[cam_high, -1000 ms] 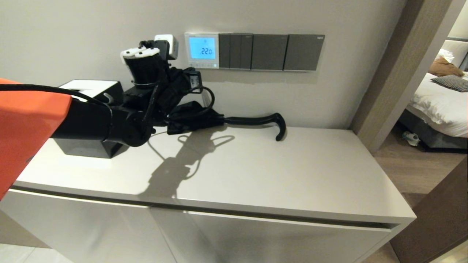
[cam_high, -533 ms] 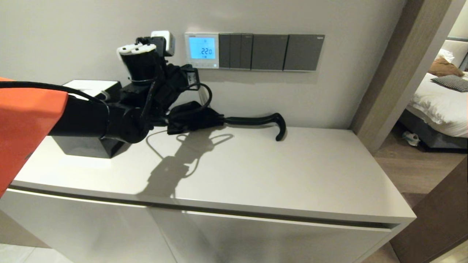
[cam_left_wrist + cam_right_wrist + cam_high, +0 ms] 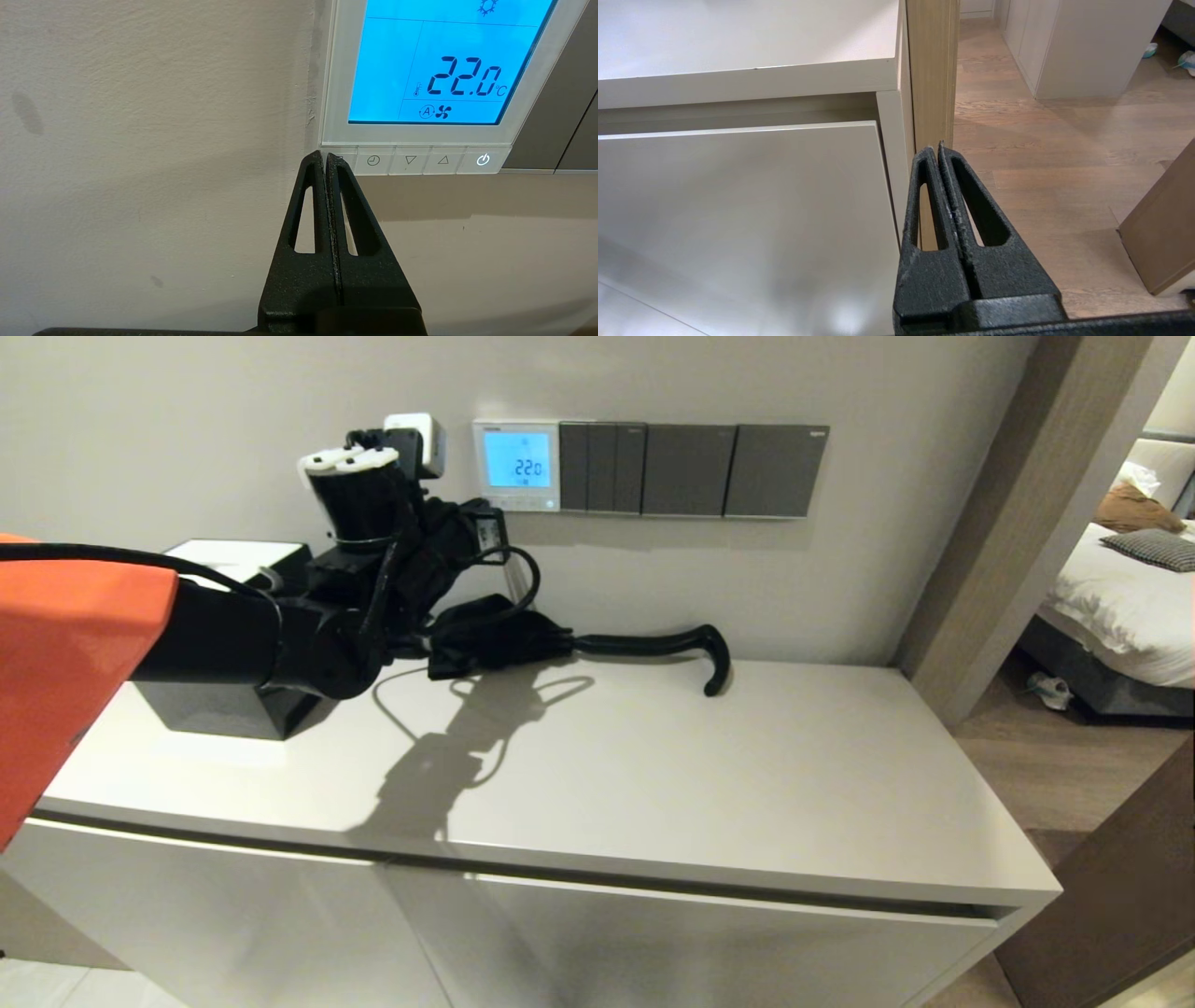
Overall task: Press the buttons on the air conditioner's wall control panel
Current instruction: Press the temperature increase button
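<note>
Left gripper (image 3: 325, 156) had crept up toward the wall since a second ago | jaws pressed together as a poking tip, at the leftmost of the buttons (image 3: 411, 160) | air conditioner's wall control panel (image 3: 515, 465) on wall (reading 22.0) | right gripper (image 3: 937, 148) parked low, jaws together.

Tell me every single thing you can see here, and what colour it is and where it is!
Air conditioner's wall control panel: one, white frame with a blue screen showing 22.0, on the wall.
Buttons: a row, pale grey-white, along the panel's lower edge.
Switch plates: a row, dark grey, on the wall right beside the panel.
Left arm's wrist piece: one, white, on the arm left of the panel.
Umbrella: one, black, lying on the cabinet against the wall.
Box: one, black with a white top, on the cabinet's left.
Cabinet: one, white, below the panel.
Bed: one, white, through the doorway on the right.
Left gripper: black, fingers shut, tip at the leftmost button.
Right gripper: black, fingers shut, parked low by the cabinet's corner.
</note>
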You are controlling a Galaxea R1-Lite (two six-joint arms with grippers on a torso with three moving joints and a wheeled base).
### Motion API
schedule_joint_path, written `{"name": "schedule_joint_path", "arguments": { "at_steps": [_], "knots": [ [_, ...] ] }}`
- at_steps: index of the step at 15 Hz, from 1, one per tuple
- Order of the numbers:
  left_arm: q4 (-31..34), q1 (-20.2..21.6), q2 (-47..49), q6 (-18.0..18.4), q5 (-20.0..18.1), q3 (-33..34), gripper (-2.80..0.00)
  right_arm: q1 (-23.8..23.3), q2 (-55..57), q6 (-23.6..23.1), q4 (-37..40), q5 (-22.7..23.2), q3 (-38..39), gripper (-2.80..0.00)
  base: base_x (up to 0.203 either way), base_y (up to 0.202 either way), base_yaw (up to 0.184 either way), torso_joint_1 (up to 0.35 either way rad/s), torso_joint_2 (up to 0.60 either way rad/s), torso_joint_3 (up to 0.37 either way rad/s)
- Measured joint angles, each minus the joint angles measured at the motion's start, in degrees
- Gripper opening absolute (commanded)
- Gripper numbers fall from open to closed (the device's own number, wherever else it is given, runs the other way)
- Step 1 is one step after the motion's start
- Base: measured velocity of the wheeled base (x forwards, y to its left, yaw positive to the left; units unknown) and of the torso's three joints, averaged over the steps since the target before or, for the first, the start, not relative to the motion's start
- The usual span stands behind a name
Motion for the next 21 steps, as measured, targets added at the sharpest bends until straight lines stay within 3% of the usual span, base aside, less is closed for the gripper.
{"name": "schedule_joint_path", "arguments": {
  "at_steps": [21],
  "knots": [
    [-1.9, -0.1, -2.7, 0.0, -0.1, 4.1, -2.8, 0.0, 0.0, 0.0, 0.0, 0.0, 0.0, -2.8, 0.0, 0.0, 0.0, 0.0, 0.0, 0.0]
  ]
}}
